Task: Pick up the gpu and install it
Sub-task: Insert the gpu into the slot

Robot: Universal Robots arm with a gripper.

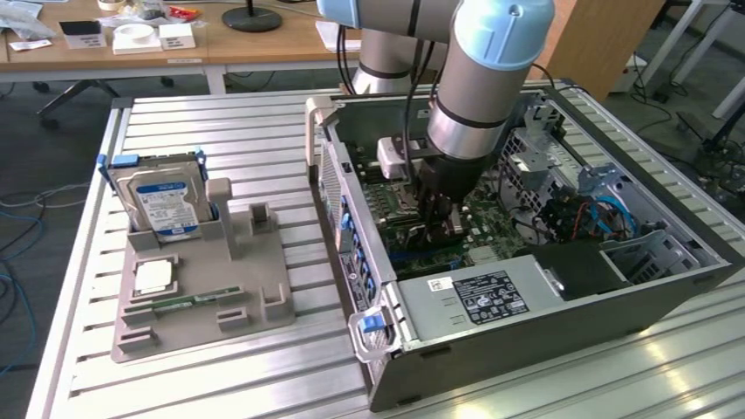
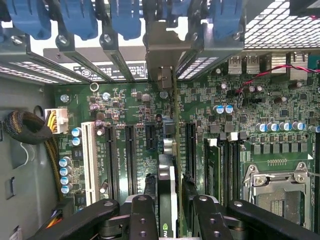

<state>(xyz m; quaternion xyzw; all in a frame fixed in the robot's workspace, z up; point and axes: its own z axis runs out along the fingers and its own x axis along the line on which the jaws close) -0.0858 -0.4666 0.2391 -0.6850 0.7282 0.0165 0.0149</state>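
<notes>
My gripper (image 1: 440, 218) reaches down into the open computer case (image 1: 524, 340), just over the motherboard (image 2: 125, 100). The gpu (image 2: 167, 190) stands edge-on between the fingers (image 2: 142, 215), a thin black card upright in a slot of the board. Its silver bracket (image 2: 161, 75) meets the rear slot openings of the case. My gripper (image 2: 172, 210) straddles the card with its jaws a little wider than the card. A narrow gap shows between the card and one finger.
Blue slot latches (image 2: 80, 20) line the case's rear wall. Black and white expansion slots lie beside the card, and a CPU socket (image 2: 275, 185) sits further along. Outside the case, a grey fixture (image 1: 198, 288) holds a blue-labelled hard drive (image 1: 163, 196) and a green memory stick (image 1: 187, 303).
</notes>
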